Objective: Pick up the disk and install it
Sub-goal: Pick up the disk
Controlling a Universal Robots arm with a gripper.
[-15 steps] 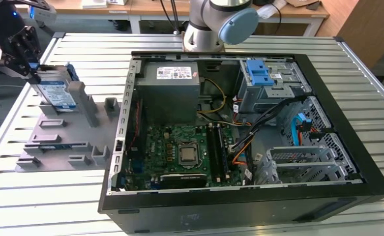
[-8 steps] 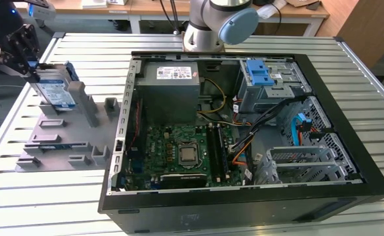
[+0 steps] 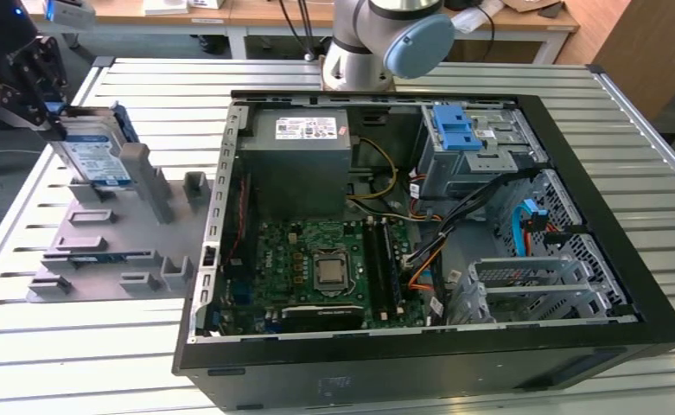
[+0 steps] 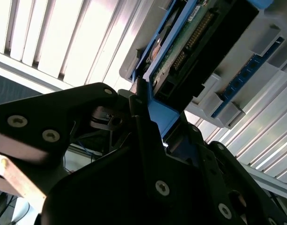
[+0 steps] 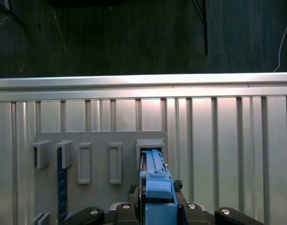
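Note:
The disk (image 3: 92, 157), silver with a blue-and-white label and blue rails, stands on edge in a slot of the grey fixture (image 3: 112, 251) at the exterior view's left. My gripper (image 3: 58, 128) comes at it from above and is shut on its upper end. In the second wrist view the black fingers (image 4: 141, 124) clamp the blue rail, and the disk's (image 4: 190, 42) green circuit side shows beyond them. In the first wrist view the disk's (image 5: 155, 171) blue edge runs from the gripper (image 5: 158, 190) into the fixture's slot (image 5: 150, 144).
An open computer case (image 3: 568, 147) lies to the exterior view's right of the fixture, with a grey power supply (image 3: 296, 164), a motherboard (image 3: 326, 268) and a drive cage with a blue latch (image 3: 458, 130). A thin blue strip (image 3: 95, 257) sits in another fixture slot. The slatted table's edge (image 5: 143, 83) is close behind the fixture.

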